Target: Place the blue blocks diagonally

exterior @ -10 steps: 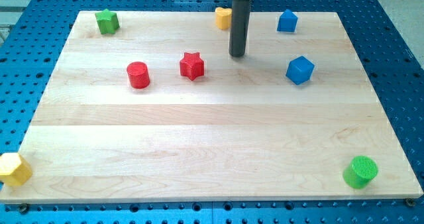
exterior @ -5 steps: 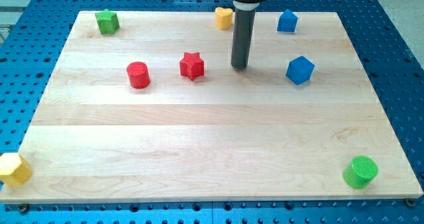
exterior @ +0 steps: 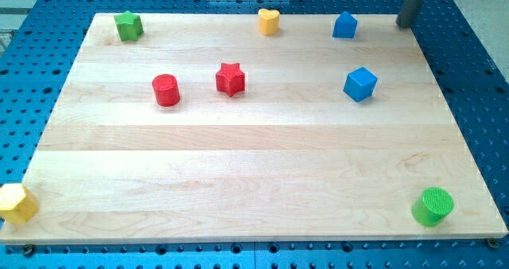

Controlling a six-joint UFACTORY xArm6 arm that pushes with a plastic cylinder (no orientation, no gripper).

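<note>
Two blue blocks lie on the wooden board (exterior: 254, 157). A blue cube (exterior: 360, 83) sits at the right of the middle. A blue house-shaped block (exterior: 344, 25) sits at the view's top, above and slightly left of the cube. My tip (exterior: 406, 23) is at the view's top right, at the board's far corner, to the right of the house-shaped block and clear of it. It touches no block.
A green star (exterior: 127, 25) is at the top left, a yellow heart (exterior: 270, 21) at the top centre. A red cylinder (exterior: 166, 89) and a red star (exterior: 231, 79) lie left of centre. A yellow hexagon (exterior: 16, 202) sits bottom left, a green cylinder (exterior: 433, 205) bottom right.
My tip has moved from the board's upper middle, right of the red star, far to the view's top right corner. No block has moved.
</note>
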